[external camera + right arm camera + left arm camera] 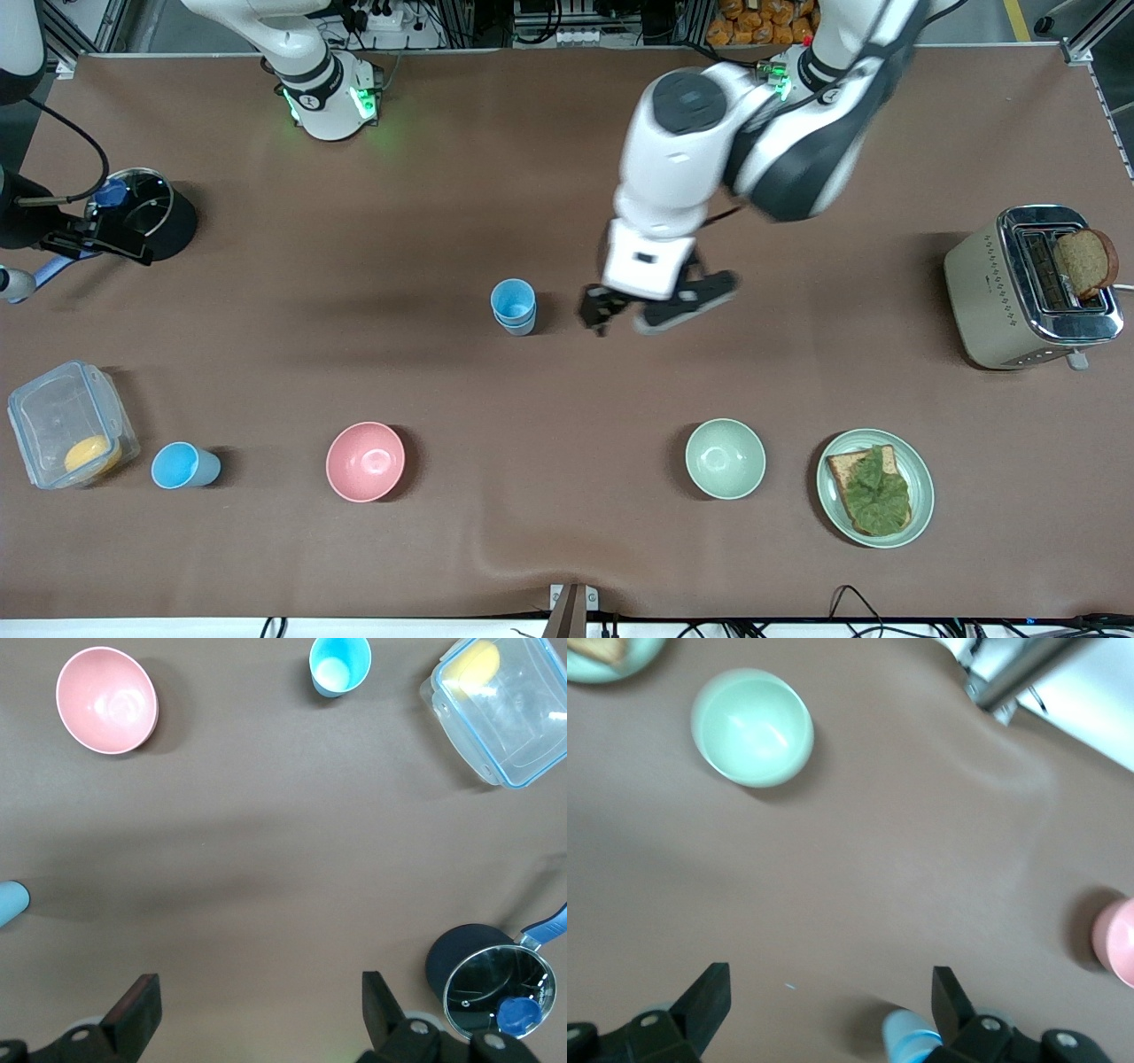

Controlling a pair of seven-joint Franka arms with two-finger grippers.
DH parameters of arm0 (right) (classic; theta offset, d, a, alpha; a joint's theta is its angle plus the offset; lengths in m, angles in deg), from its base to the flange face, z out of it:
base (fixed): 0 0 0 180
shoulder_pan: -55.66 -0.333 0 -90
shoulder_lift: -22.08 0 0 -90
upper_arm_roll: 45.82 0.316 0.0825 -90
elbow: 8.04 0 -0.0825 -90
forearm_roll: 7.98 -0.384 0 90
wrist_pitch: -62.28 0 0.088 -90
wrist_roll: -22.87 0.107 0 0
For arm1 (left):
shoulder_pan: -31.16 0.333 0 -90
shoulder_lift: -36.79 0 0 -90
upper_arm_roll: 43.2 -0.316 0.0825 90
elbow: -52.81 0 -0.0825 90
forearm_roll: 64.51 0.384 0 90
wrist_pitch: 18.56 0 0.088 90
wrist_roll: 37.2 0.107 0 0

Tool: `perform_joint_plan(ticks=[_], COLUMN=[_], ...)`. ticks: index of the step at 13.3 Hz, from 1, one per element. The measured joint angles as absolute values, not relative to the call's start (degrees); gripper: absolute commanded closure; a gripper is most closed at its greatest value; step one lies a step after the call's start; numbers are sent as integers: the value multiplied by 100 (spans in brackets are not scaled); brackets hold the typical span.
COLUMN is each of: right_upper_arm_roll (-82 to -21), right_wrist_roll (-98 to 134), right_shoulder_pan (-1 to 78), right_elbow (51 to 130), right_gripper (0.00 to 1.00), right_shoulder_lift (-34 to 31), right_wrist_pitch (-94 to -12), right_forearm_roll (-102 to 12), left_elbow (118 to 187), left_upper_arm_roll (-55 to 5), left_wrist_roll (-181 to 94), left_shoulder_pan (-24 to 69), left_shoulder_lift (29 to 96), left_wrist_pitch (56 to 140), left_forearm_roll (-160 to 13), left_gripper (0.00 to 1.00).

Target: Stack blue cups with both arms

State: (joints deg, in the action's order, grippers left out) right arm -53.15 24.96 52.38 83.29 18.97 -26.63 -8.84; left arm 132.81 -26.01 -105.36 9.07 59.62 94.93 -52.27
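The left gripper (611,315) hangs over mid-table with fingers (709,997) spread wide and empty, just beside the stacked blue cups (514,307), whose nested pair is cut off in the left wrist view. The right gripper (257,1010), jaws apart, waits near the right arm's end by the pot (146,213); its arm is mostly out of frame. A lone sky-blue cup (182,465) stands near the front edge beside the plastic box (66,425).

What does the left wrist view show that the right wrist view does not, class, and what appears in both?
Only the left wrist view shows the pale green bowl, the plate's rim and the open left gripper. Only the right wrist view shows the single sky blue cup, the clear container, the lidded pot and the open right gripper. Both show the pink bowl, the stacked blue cups and the brown table.
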Motion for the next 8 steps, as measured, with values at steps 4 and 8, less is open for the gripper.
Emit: perform_joint_plan(ticks=[4, 8], right_upper_arm_roll=[-5315, -5316], right_wrist_roll=[2496, 2496], right_shoulder_pan=[5240, 5242], right_elbow=[8330, 8330], right_gripper=[0, 0], right_shoulder_lift=[1897, 1895], right_wrist_pitch=[-2660, -2630], right_forearm_roll=[-884, -884], left_elbow=[13303, 13306], left_upper_arm_roll=[-2599, -2599], left_wrist_roll=[-9323, -8105], left_shoulder_pan=[1488, 1979], left_shoulder_lift=[5581, 5359], left_wrist_pitch=[8851, 8370], left_forearm_roll=[-5227, -5227], left_gripper=[0, 0])
